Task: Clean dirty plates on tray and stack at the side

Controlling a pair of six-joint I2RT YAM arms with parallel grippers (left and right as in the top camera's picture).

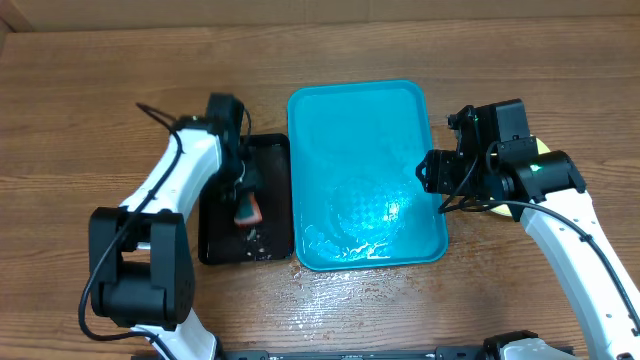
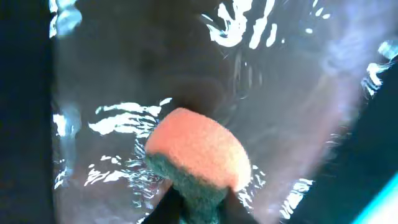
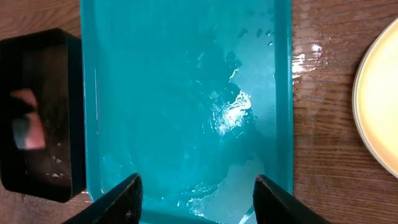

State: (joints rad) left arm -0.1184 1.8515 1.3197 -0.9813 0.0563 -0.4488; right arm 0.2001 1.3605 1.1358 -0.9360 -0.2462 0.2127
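The turquoise tray (image 1: 365, 120) lies in the middle of the table, wet and holding no plates; it also fills the right wrist view (image 3: 186, 81). A pale yellow-green plate (image 3: 380, 93) lies on the wood right of the tray, mostly hidden under my right arm in the overhead view (image 1: 543, 148). I cannot tell how many plates are stacked there. My right gripper (image 3: 196, 196) is open and empty above the tray's right side (image 1: 432, 172). My left gripper (image 2: 202, 211) is shut on an orange and green sponge (image 2: 199, 152) over the black tray (image 1: 215, 245).
The small black tray (image 3: 43, 50) left of the turquoise one holds water. Water puddles lie on the wood in front of the tray (image 1: 330, 280). A cardboard wall (image 1: 320, 10) runs along the back edge.
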